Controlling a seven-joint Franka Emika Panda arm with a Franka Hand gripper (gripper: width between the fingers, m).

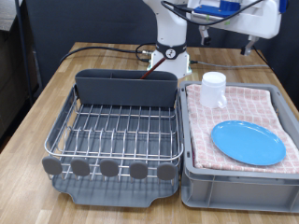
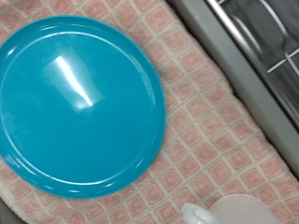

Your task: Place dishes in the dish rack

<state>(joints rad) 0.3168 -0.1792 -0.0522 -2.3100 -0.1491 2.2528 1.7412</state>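
While hovering above round light-blue plate (image 2: 79, 98) and white cup (image 1: 214, 90) on checked cloth, gripper visible, fully open; reddish spoon (image 1: 149, 71) perhaps racked.

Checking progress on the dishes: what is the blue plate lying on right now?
The blue plate lies flat on the pink checked cloth covering the grey tub, not in the dish rack. Whatever is beneath the cloth is hidden. The hand is visible.
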